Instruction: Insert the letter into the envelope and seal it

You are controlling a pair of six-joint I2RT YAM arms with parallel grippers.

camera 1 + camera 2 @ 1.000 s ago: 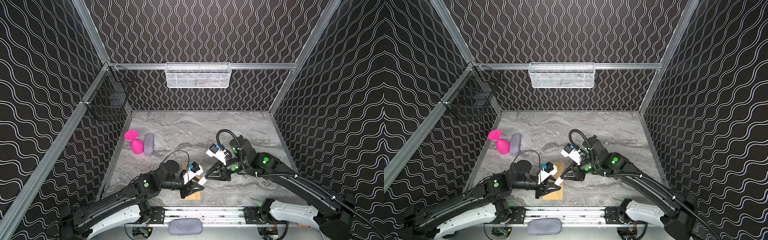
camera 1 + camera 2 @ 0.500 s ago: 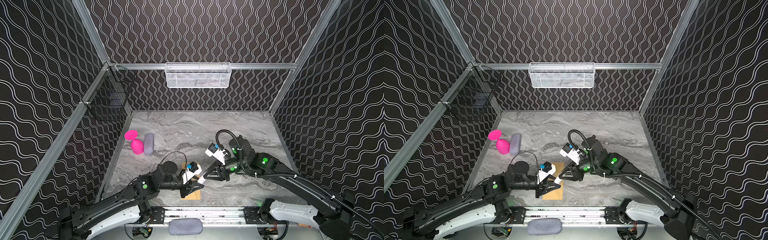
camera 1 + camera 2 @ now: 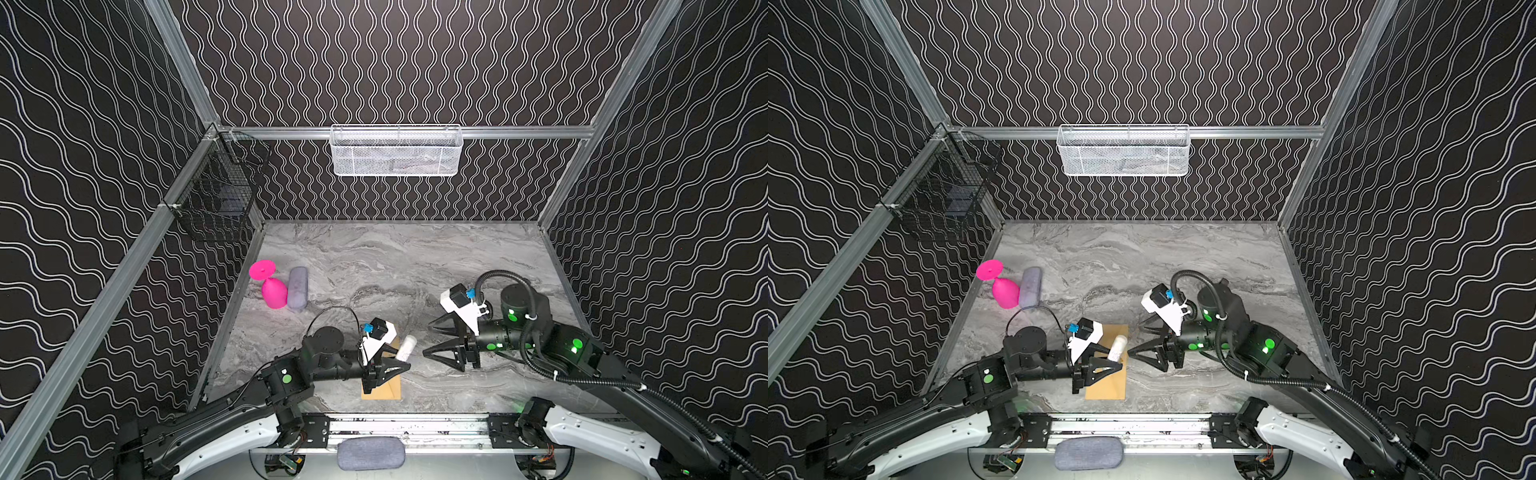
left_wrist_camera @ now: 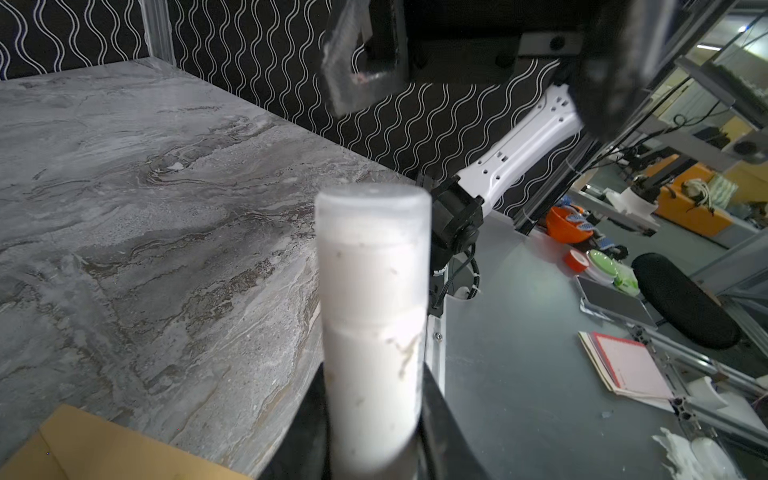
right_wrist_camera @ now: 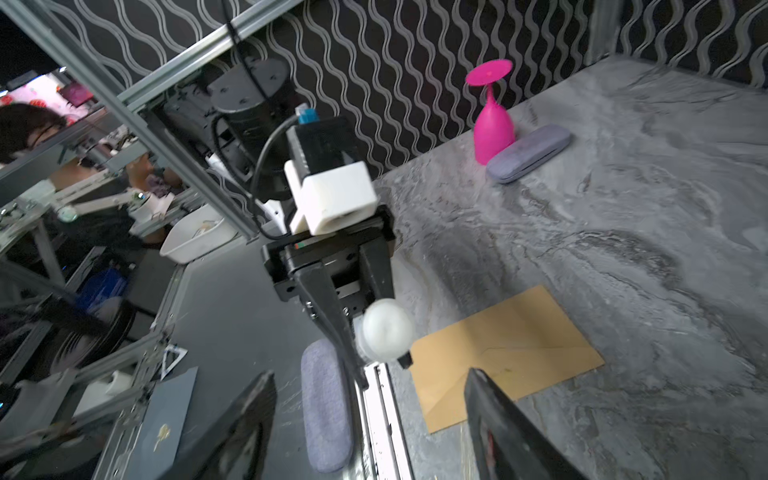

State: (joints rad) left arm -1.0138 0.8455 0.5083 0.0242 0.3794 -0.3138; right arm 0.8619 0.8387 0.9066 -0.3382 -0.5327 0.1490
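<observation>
The brown envelope [image 3: 383, 391] [image 3: 1106, 384] lies flat near the table's front edge, also in the right wrist view [image 5: 507, 353]. The letter is out of view. My left gripper [image 3: 401, 358] [image 3: 1113, 356] hovers over the envelope, shut on a white tube [image 3: 405, 348] [image 3: 1117, 347] that sticks out past its fingers [image 4: 436, 415]. The tube [image 4: 372, 316] fills the middle of the left wrist view. My right gripper [image 3: 427, 340] [image 3: 1134, 340] [image 5: 372, 374] stands open and empty just right of the tube, apart from it.
An upturned pink goblet [image 3: 272, 286] and a grey case [image 3: 297, 288] stand at the left wall. A white mesh basket [image 3: 395, 150] hangs on the back wall, a black wire basket [image 3: 216, 199] on the left wall. A grey pad [image 3: 370, 453] lies below the front rail.
My right gripper has opened, let go at the white tube and drawn back to the right. The left gripper keeps its hold on the tube over the envelope.
</observation>
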